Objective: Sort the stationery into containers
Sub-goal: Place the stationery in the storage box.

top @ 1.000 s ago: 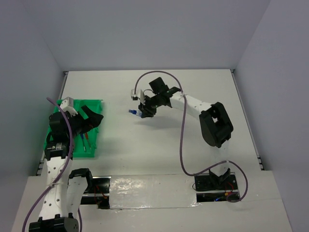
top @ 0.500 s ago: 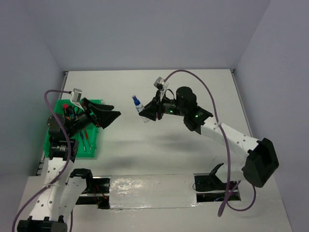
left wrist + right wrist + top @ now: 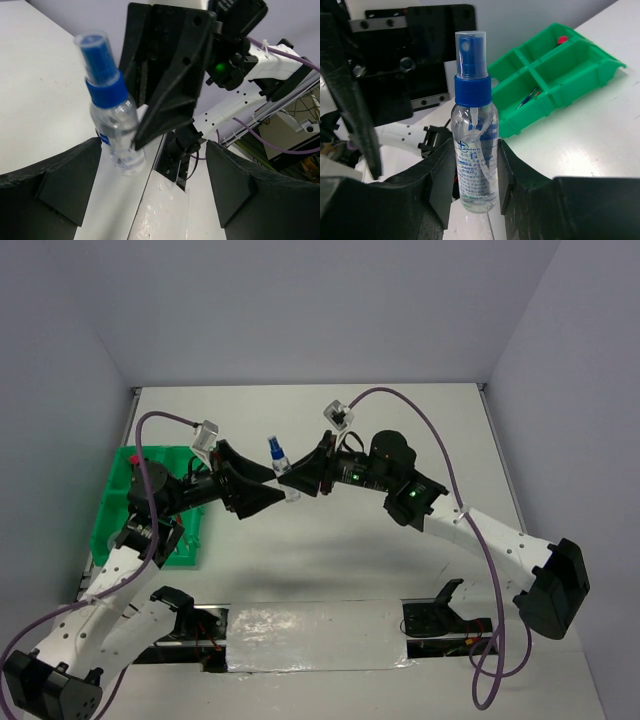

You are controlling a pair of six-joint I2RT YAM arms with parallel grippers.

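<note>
My right gripper point(image 3: 291, 480) is shut on a clear spray bottle point(image 3: 276, 454) with a blue cap and holds it upright above the table. In the right wrist view the bottle point(image 3: 474, 145) sits between both pads of my right gripper point(image 3: 475, 172). My left gripper point(image 3: 262, 487) is open and empty, facing the right one at close range. In the left wrist view the bottle point(image 3: 114, 127) hangs just ahead of my left gripper point(image 3: 153, 152), near its left finger and apart from it. The green divided tray point(image 3: 108, 525) lies at the far left, with thin pens point(image 3: 529, 97) in one compartment.
A red piece point(image 3: 561, 39) lies in a far compartment of the tray point(image 3: 580, 62). Purple cables point(image 3: 400, 395) loop over both arms. Black arm mounts point(image 3: 440, 615) sit at the near table edge. Grey walls close the table on three sides.
My right gripper has lifted the bottle off the table. My left gripper has left the tray and swung right and up until it faces the bottle.
</note>
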